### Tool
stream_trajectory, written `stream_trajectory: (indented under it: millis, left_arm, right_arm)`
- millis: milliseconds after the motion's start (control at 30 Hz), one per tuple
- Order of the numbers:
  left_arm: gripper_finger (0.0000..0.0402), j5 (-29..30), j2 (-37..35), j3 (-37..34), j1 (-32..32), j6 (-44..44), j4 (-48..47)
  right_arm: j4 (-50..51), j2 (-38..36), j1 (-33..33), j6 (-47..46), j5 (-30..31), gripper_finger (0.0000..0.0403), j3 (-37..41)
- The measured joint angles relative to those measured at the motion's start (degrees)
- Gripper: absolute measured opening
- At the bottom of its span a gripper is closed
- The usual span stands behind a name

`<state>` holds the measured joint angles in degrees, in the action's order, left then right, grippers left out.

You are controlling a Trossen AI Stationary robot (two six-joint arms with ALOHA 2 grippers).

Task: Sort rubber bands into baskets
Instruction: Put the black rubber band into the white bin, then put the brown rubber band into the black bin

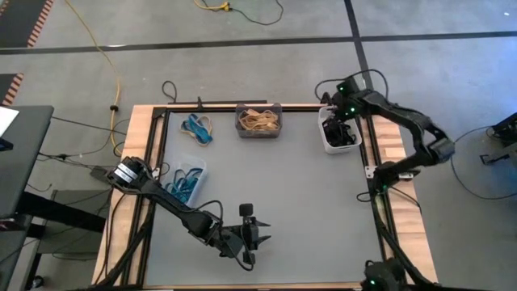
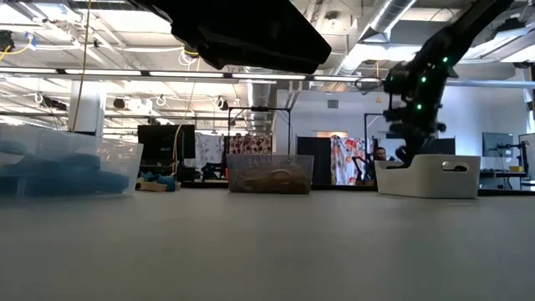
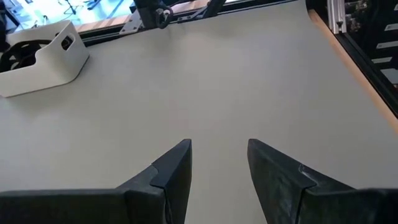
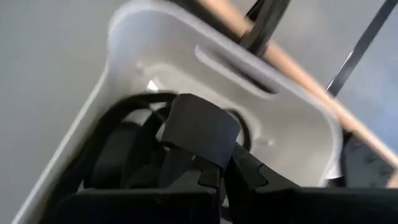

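My right gripper (image 1: 338,129) (image 4: 199,134) points steeply down into the white basket (image 1: 327,144) (image 4: 124,81) at the table's far right, fingers shut. Black rubber bands (image 4: 118,155) lie in that basket around the fingers. The dark grey basket (image 1: 239,129) at the far middle holds tan bands (image 1: 258,120). The clear basket (image 1: 200,166) on the left holds blue bands (image 1: 184,184). More blue bands (image 1: 198,127) lie loose on the table at the far left. My left gripper (image 1: 257,236) (image 3: 219,149) hovers open near the near edge with nothing between its fingers. My right gripper comes from above with its shut fingers (image 4: 205,124) down among the black bands in the white basket. Fingers and bands are equally dark, so I cannot tell whether they touch or hold a band.
A black frame rail (image 1: 367,153) and a wooden border (image 1: 396,145) run along the table's right edge, close beside the white basket. The grey tabletop (image 3: 205,81) stretches bare between my left gripper and the baskets. Cables (image 1: 170,89) trail off the far left corner.
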<state>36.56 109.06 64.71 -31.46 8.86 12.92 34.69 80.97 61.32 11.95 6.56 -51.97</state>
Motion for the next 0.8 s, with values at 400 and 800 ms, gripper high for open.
stream_trajectory:
  millis: [400, 800]
  left_arm:
    - [0.0148, 0.0, 0.0, 0.0, 0.0, 0.0, -0.6]
    - [0.0148, -0.1, 0.0, 0.0, 0.0, -0.2, -1.1]
  right_arm:
    - [1.4, 4.3, 0.0, -1.9, -3.6, 0.0082, 0.0]
    - [3.8, -6.9, -0.1, -3.0, -3.6, 0.0207, 0.0]
